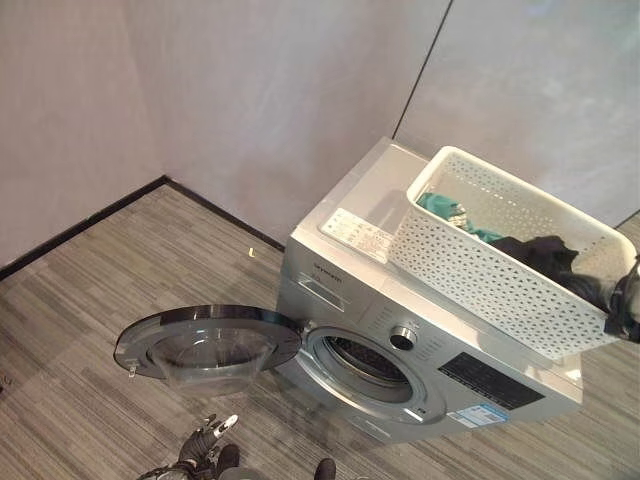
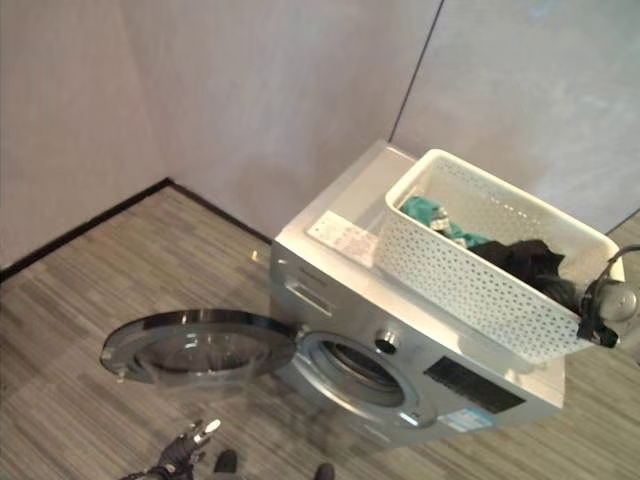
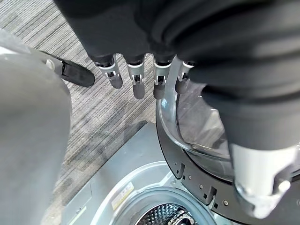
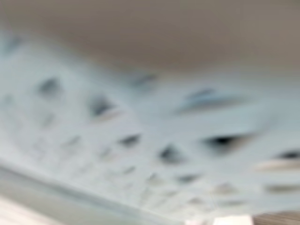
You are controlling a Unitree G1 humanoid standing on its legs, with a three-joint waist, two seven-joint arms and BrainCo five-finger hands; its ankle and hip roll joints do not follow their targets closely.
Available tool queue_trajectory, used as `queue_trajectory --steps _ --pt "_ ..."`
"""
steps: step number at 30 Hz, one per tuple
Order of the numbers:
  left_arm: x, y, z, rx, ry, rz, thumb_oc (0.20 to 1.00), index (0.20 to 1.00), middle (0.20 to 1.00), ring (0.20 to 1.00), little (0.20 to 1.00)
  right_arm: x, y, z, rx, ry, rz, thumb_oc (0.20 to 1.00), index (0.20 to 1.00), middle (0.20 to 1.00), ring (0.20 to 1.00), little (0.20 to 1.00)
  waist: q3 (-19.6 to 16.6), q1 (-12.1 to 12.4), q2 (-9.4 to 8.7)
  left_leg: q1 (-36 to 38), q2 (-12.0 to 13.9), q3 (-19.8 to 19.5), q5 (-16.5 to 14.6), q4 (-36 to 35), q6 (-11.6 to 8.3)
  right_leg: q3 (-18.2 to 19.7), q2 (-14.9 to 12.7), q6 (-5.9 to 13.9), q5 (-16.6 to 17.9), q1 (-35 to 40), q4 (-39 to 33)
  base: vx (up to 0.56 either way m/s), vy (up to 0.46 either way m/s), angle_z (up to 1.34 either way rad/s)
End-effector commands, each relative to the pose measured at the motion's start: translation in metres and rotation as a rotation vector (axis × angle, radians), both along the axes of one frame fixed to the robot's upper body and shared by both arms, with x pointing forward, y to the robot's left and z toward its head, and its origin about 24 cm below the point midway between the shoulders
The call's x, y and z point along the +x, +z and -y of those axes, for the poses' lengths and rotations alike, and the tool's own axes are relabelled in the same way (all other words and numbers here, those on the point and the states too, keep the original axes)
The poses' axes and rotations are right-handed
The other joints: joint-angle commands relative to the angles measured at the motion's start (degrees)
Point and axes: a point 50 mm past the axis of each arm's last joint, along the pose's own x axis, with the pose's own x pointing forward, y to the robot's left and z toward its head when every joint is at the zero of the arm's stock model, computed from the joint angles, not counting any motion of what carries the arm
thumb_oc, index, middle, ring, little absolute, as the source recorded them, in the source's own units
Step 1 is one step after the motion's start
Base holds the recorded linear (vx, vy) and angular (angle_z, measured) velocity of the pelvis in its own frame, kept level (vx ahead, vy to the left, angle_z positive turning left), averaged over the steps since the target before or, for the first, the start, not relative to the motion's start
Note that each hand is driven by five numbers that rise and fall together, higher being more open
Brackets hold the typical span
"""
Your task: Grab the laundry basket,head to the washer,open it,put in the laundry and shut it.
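Washer [image 1: 420,370] is seen at centre, silver, set against the wall [image 1: 250,90], front facing 6 o'clock. Its door [image 1: 207,345] is swung fully open toward 9 o'clock and stands upright, glass bowl facing out. Drum [image 1: 362,360] is exposed; nothing can be made out inside it.

White perforated basket [image 1: 480,270] is sat on top of the washer, at 2 o'clock, overhanging the top's right edge. Laundry is in it: a teal piece [image 1: 445,210] toward the far end, a black piece [image 1: 545,255] toward the near right end.

Left robot hand [image 1: 205,440] is seen low at 6 o'clock, just in front of the door, touching nothing. In its wrist view the fingers [image 3: 136,79] are straight and spread, nothing held, with the door glass [image 3: 197,126] and drum opening past them.

Right robot hand [image 2: 605,305] is seen at 3 o'clock, at the basket's right end by the rim. Its fingers are hidden there, so grip state cannot be told. Its wrist view shows the basket's perforated wall [image 4: 140,140] very close up.

Floor [image 1: 90,300] is grey striped carpet.
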Motion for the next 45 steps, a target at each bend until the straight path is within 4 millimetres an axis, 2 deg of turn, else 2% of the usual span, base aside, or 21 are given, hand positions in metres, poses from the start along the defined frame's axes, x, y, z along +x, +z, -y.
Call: queue_trajectory --steps 1,4,5,6,7,8,10,15,17,20,23,24,25,27,31,37,43,45 --pt "0.022 0.008 0.000 0.034 -0.028 0.076 1.000 1.000 1.000 1.000 1.000 0.009 0.029 0.018 -0.139 -0.113 0.184 0.200 0.200 0.200 0.200 0.200 -0.6 1.5 -0.34 0.4 4.2 1.0 -5.6 3.8 -1.00 -2.3 -6.4 4.29 -7.1 -1.2 8.2 -0.01 0.024 -0.06" --pt "0.024 0.009 0.001 0.032 -0.027 0.082 1.000 1.000 1.000 1.000 1.000 0.014 0.030 0.019 -0.156 -0.142 0.209 0.200 0.200 0.200 0.200 0.200 -0.6 1.7 -0.07 0.3 4.0 1.1 -5.7 3.9 -0.85 -2.2 -6.5 4.28 -6.8 -1.2 7.8 0.00 0.007 -0.02" --pt "0.024 0.009 0.002 0.030 -0.025 0.083 1.000 1.000 1.000 1.000 1.000 0.016 0.028 0.018 -0.161 -0.143 0.203 0.401 0.401 0.401 0.401 0.401 -0.5 1.7 0.04 0.3 3.9 1.2 -5.8 3.9 -0.80 -2.1 -6.5 4.30 -6.6 -1.1 7.5 0.00 0.000 0.00" --pt "0.024 0.010 0.003 0.020 -0.030 0.087 1.000 1.000 1.000 1.000 1.000 0.018 0.027 0.015 -0.175 -0.135 0.196 0.536 0.536 0.536 0.536 0.536 -0.3 1.9 0.18 0.0 3.7 1.1 -5.8 4.0 -0.73 -2.0 -6.5 4.33 -6.3 -1.1 7.0 0.00 0.000 0.00" --pt "0.024 0.010 0.004 0.017 -0.034 0.087 1.000 1.000 1.000 1.000 1.000 0.019 0.025 0.014 -0.174 -0.134 0.192 0.598 0.598 0.598 0.598 0.598 -0.2 1.9 0.21 -0.2 3.6 1.0 -5.8 4.1 -0.70 -1.9 -6.5 4.29 -6.2 -1.2 7.0 0.00 0.000 0.00" --pt "0.024 0.010 0.004 0.017 -0.034 0.087 1.000 1.000 1.000 1.000 1.000 0.019 0.025 0.014 -0.174 -0.134 0.192 0.752 0.752 0.752 0.752 0.752 -0.2 1.9 0.21 -0.2 3.6 1.0 -5.8 4.2 -0.69 -1.9 -6.5 4.29 -6.2 -1.2 6.9 0.00 0.000 0.00" --pt "0.022 0.009 0.006 0.012 -0.043 0.081 1.000 1.000 1.000 1.000 1.000 0.023 0.022 0.010 -0.176 -0.121 0.196 1.000 1.000 1.000 1.000 1.000 0.1 2.0 0.21 -0.5 3.5 0.9 -5.9 4.4 -0.63 -1.9 -6.5 4.26 -6.1 -1.2 6.8 0.00 0.000 0.00" --pt "0.023 0.010 0.007 0.014 -0.055 0.087 1.000 1.000 1.000 1.000 1.000 0.027 0.012 0.004 -0.176 -0.109 0.174 1.000 1.000 1.000 1.000 1.000 1.0 2.6 0.09 -1.0 3.4 0.7 -6.1 5.0 -0.52 -1.7 -6.4 4.25 -6.0 -1.5 6.7 0.00 -0.006 -0.02" --pt "0.024 0.010 0.008 0.016 -0.067 0.086 1.000 1.000 1.000 1.000 1.000 0.032 0.017 0.002 -0.181 -0.109 0.181 1.000 1.000 1.000 1.000 1.000 1.3 2.9 -0.10 -1.3 3.5 0.5 -6.2 5.2 -0.52 -1.8 -6.4 4.22 -6.0 -1.5 6.7 0.00 -0.012 -0.09" --pt "0.026 0.010 0.009 0.021 -0.083 0.086 1.000 1.000 1.000 1.000 1.000 0.041 0.028 -0.003 -0.200 -0.095 0.204 1.000 1.000 1.000 1.000 1.000 1.3 3.2 -0.62 -1.5 3.6 0.5 -6.2 5.4 -0.54 -1.8 -6.3 4.15 -6.1 -1.4 6.8 0.00 0.001 -0.01" --pt "0.032 0.012 0.011 0.023 -0.102 0.102 1.000 1.000 1.000 1.000 1.000 0.047 0.045 0.003 -0.194 -0.161 0.260 1.000 1.000 1.000 1.000 1.000 1.1 4.1 -1.35 -1.8 3.7 0.3 -6.5 6.0 -0.52 -2.0 -6.1 4.18 -6.0 -1.4 6.9 0.00 0.000 0.00" --pt "0.032 0.012 0.011 0.023 -0.102 0.102 1.000 1.000 1.000 1.000 1.000 0.047 0.045 0.003 -0.194 -0.160 0.260 1.000 1.000 1.000 1.000 1.000 1.1 4.1 -1.34 -1.9 3.7 0.3 -6.5 6.0 -0.52 -2.0 -6.1 4.18 -6.0 -1.5 6.9 0.04 -0.038 0.01" --pt "0.037 0.014 0.012 0.025 -0.106 0.114 1.000 1.000 1.000 1.000 1.000 0.051 0.061 0.006 -0.185 -0.213 0.318 1.000 1.000 1.000 1.000 1.000 1.1 4.7 -1.97 -2.1 3.7 0.3 -6.8 6.5 -0.47 -2.0 -6.0 4.23 -5.9 -1.4 6.8 0.04 -0.029 0.01" --pt "0.038 0.014 0.012 0.025 -0.104 0.118 1.000 1.000 1.000 1.000 1.000 0.052 0.065 0.008 -0.183 -0.231 0.332 1.000 1.000 1.000 1.000 1.000 1.2 4.9 -2.10 -2.2 3.7 0.2 -6.9 6.7 -0.47 -2.0 -6.0 4.23 -5.9 -1.3 6.7 0.02 -0.014 0.00" --pt "0.036 0.014 0.007 0.043 -0.111 0.099 1.000 1.000 1.000 1.000 1.000 0.048 0.079 0.019 -0.183 -0.303 0.353 1.000 1.000 1.000 1.000 1.000 1.1 6.1 -2.61 -2.9 3.4 -0.3 -7.5 7.9 -0.47 -2.4 -5.9 4.12 -6.1 -1.0 6.5 0.04 -0.009 0.09" --pt "0.027 0.008 0.005 0.056 -0.138 0.051 1.000 1.000 1.000 1.000 1.000 0.041 0.085 0.028 -0.188 -0.337 0.342 1.000 1.000 1.000 1.000 1.000 0.7 6.1 -3.00 -2.7 3.5 -0.4 -7.7 8.1 -0.51 -2.5 -5.7 3.96 -6.6 -0.7 6.8 0.05 -0.014 0.05" --pt "0.036 0.015 0.004 0.054 -0.134 0.096 1.000 1.000 1.000 1.000 1.000 0.030 0.084 0.041 -0.203 -0.401 0.327 1.000 1.000 1.000 1.000 1.000 1.8 6.7 -2.74 -4.1 3.7 -1.0 -7.2 8.3 -0.80 -2.9 -5.5 3.74 -6.7 -1.6 7.0 -0.01 -0.030 0.00" --pt "0.040 0.019 0.004 0.047 -0.131 0.126 1.000 1.000 1.000 1.000 1.000 0.025 0.087 0.048 -0.223 -0.433 0.324 1.000 1.000 1.000 1.000 1.000 2.9 7.1 -2.12 -5.2 3.8 -1.6 -6.5 8.1 -0.96 -3.3 -5.5 3.53 -6.8 -2.3 7.0 -0.05 -0.057 0.04"
